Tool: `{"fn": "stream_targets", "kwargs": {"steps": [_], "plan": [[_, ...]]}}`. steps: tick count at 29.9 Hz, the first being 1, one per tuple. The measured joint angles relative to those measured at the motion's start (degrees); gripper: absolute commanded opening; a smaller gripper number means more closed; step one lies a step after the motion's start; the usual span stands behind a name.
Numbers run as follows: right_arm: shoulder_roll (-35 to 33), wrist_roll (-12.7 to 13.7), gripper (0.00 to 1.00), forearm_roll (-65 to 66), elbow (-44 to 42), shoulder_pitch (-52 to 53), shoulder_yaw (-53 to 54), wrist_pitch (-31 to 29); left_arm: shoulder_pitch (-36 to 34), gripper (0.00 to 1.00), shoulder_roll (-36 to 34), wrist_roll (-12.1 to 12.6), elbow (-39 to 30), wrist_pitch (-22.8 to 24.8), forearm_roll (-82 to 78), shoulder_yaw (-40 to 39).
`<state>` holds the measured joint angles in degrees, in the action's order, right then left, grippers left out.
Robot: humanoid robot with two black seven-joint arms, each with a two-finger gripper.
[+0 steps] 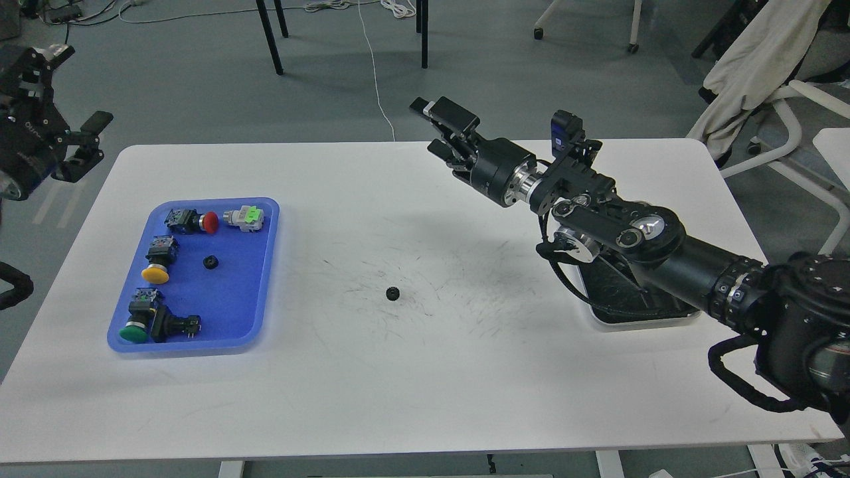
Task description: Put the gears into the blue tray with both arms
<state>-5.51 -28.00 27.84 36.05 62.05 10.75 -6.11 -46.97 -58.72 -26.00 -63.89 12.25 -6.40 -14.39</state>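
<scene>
One small black toothed gear (pixel 392 293) lies loose mid-table, a second gear (pixel 210 263) already sits in the bright blue plastic tray (pixel 262 265).

My right gripper (pixel 438 126) hangs high over the far table edge, fingers parted and holding nothing; my left gripper (pixel 86 139) is off the table's left, also spread and empty. I judge the loose gear is next: drop straight down, fingers straddling its rim. It lies flat, bore pointing up; being round, it has no long axis.

No readable text, labels or numbers anywhere; faint unreadable marks on left arm (pixel 26 126).
</scene>
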Motion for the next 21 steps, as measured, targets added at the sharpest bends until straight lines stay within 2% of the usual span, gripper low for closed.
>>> {"fn": "stream_targets", "kwargs": {"steps": [16, 21], "plan": [[-12.29, 0.0, 0.96, -6.84, 1.46, -0.18, 11.78, 0.14, -1.26, 1.0, -1.61, -0.02, -15.7, -2.74, -12.78, 3.66], [-15.2, 0.0, 0.96, -8.38, 2.89, -0.7, 12.5, 0.14, -1.38, 1.0, -5.76, -0.02, -22.18, -4.17, -18.81, 4.86]]}}
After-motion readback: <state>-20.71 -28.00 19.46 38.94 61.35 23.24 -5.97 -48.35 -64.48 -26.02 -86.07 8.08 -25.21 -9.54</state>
